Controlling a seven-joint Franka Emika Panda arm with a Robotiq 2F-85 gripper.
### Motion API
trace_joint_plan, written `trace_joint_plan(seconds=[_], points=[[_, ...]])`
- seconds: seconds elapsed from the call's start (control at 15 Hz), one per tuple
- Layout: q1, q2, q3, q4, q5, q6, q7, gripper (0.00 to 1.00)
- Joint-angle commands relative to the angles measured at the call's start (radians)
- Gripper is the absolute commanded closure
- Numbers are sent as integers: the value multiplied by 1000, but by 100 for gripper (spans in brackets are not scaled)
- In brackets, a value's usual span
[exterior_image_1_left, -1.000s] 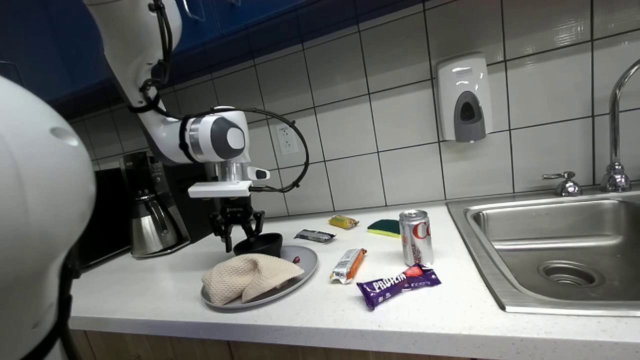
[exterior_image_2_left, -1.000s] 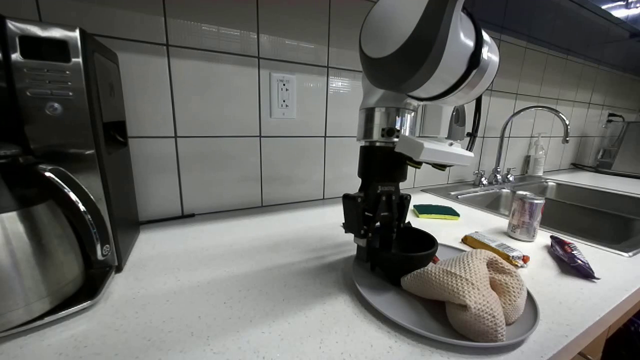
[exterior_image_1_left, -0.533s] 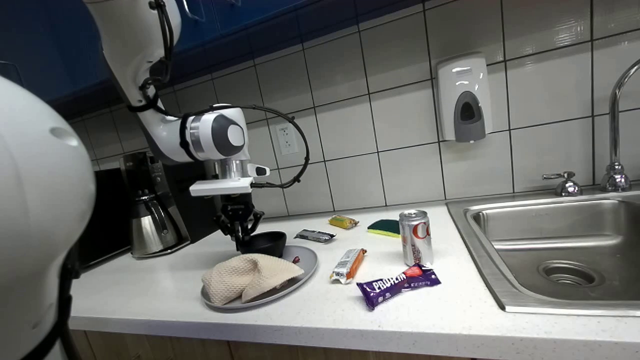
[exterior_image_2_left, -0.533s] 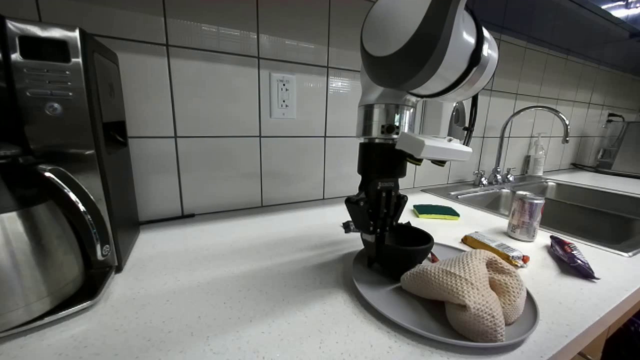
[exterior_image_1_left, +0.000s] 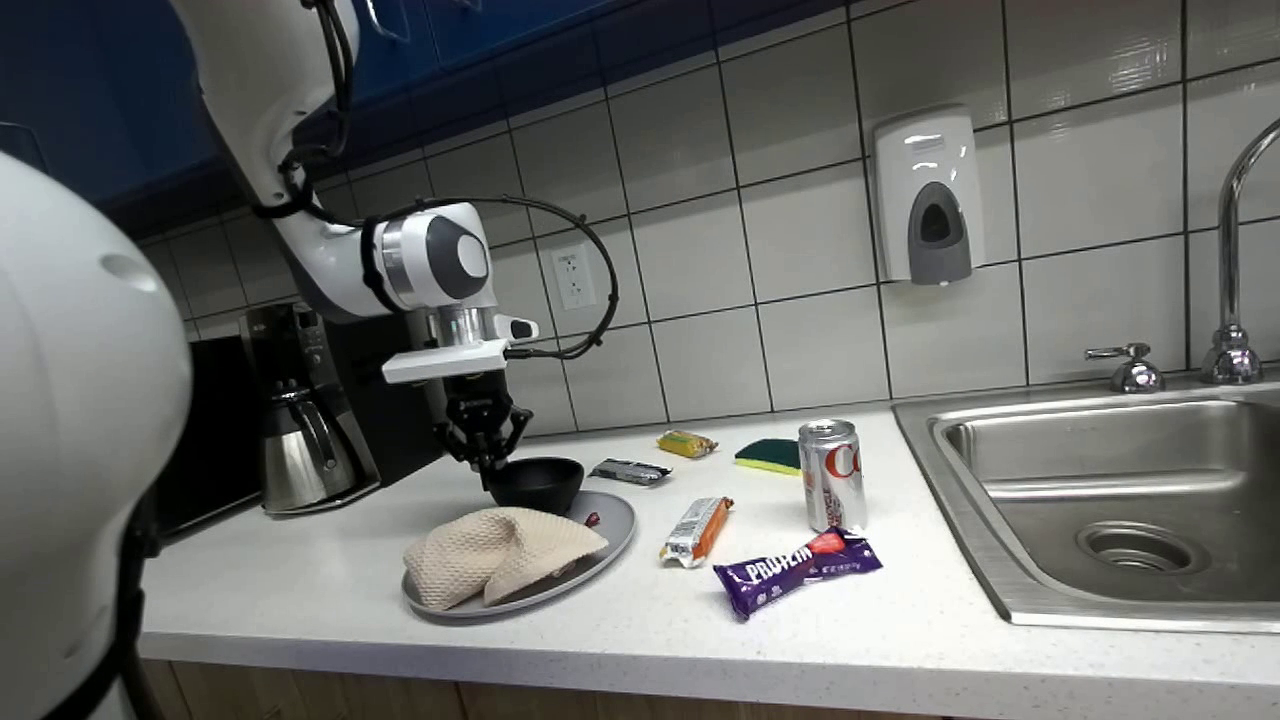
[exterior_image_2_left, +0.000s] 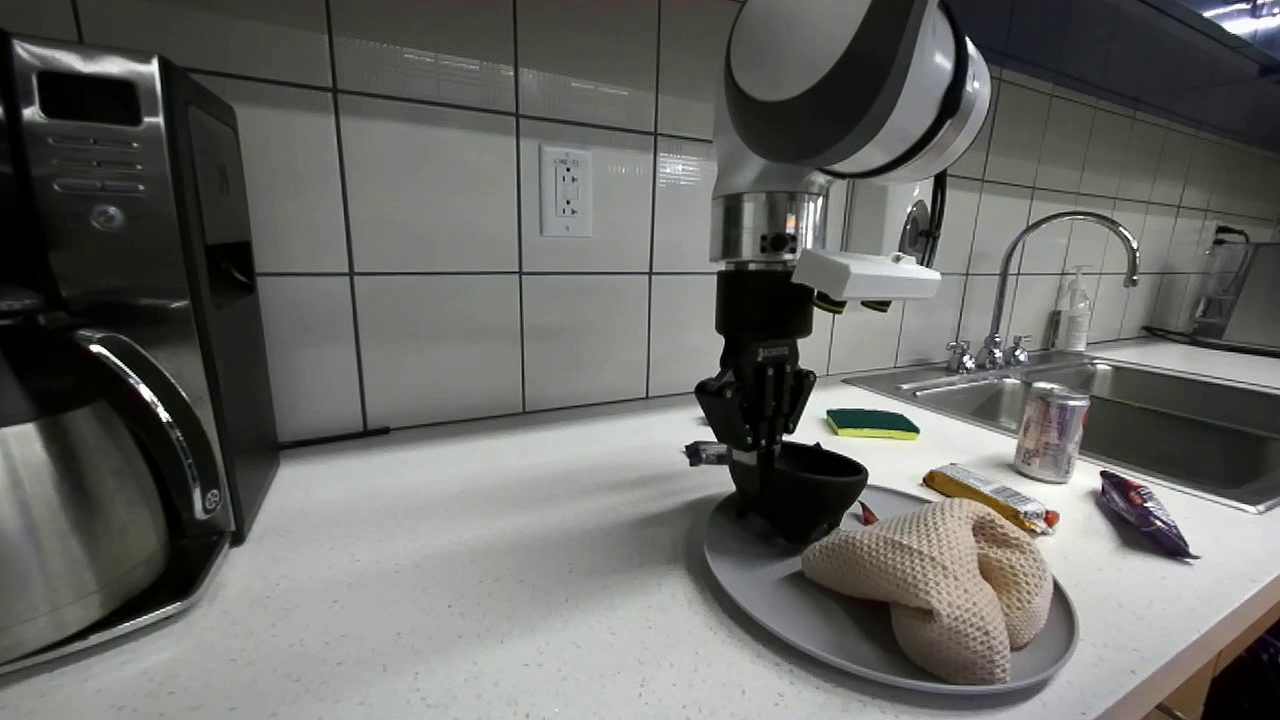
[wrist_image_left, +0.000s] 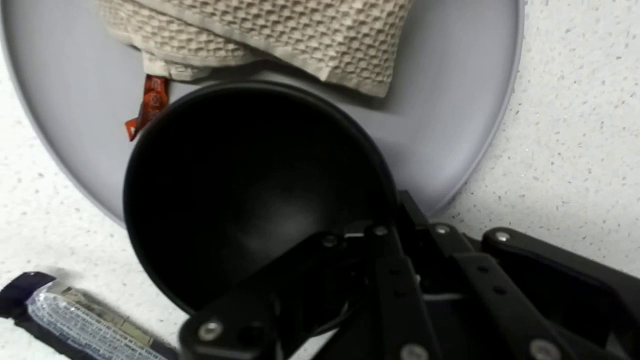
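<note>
My gripper (wrist_image_left: 392, 210) is shut on the rim of a black bowl (wrist_image_left: 240, 180). One finger (wrist_image_left: 415, 212) lies outside the wall, the other inside the dark bowl, hard to make out. In both exterior views the bowl (exterior_image_2_left: 825, 490) hangs at the fingertips over the back part of a grey plate (exterior_image_2_left: 735, 555); I cannot tell whether its base touches the plate. A beige waffle cloth (exterior_image_1_left: 500, 550) lies folded on the plate's front part, close to the bowl. Beside the cloth a small red wrapped piece (wrist_image_left: 154, 97) pokes out on the plate.
Several wrapped bars lie around: purple (exterior_image_1_left: 795, 570), orange and white (exterior_image_1_left: 698, 532), dark (exterior_image_1_left: 630, 471), yellow (exterior_image_1_left: 687, 443). A can (exterior_image_1_left: 832, 478) stands near the sink (exterior_image_1_left: 925, 500), with a sponge (exterior_image_1_left: 768, 455) behind it. A coffee maker (exterior_image_2_left: 120, 200) stands at the counter's opposite end.
My gripper has shut on the bowl's rim. Gripper and bowl have risen a little, and the bowl has shifted slightly. The plate, cloth and bars have stayed put.
</note>
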Motion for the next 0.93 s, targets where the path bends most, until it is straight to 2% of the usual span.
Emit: trace_joint_plan(seconds=[0.0,0.87], points=[[1,-10,4,23,-40,-55,21,98],[18,3,17,113,-69,-86,-1,98]])
